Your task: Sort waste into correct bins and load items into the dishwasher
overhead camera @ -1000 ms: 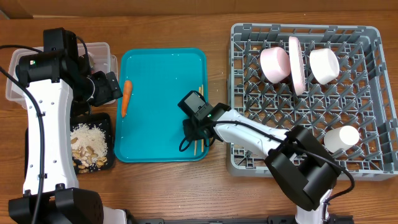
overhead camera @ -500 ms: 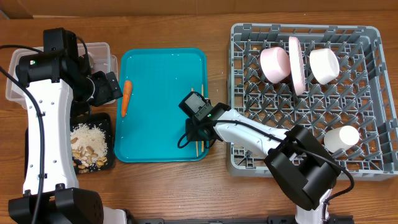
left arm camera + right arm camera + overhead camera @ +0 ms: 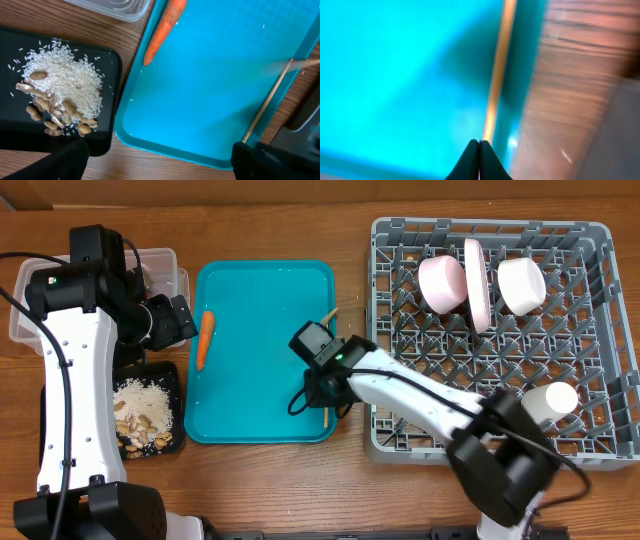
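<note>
**Right pincer** (image 3: pixel 479 145): fingers pressed together just above a chopstick, at the right rim of the teal tray (image 3: pixel 260 290). I make out only one stick below the tips. I cannot tell whether a second is in the grip.

**Left pincer** (image 3: pixel 157 162): fingers wide apart with nothing between them, hanging over the tray's left edge near the carrot (image 3: pixel 162 30).

**Dish rack** (image 3: pixel 600 330): just right of the tray. It carries a pink bowl (image 3: pixel 441 282), a plate (image 3: pixel 477 285), a white bowl (image 3: pixel 521 284) and a cup (image 3: pixel 550 400).

**Black tray** (image 3: pixel 114 75): holds the food scraps (image 3: pixel 60 90). The clear tub (image 3: pixel 165 265) sits behind it.

**Hazards, as I judge them:**
- The thin stick lies loose on the tray below the tips. It may swivel or slide away as I close on it.
- If only one stick is caught, its partner is left on the tray and I need a second pass.
- The long free end may snag the tray rim or the rack wall on the way over and be levered out of the grip.
- If the sticks are released across the grid carelessly, they may fall through the openings.
- If I send the left arm for the carrot now, both arms work over one tray and could foul each other.
</note>
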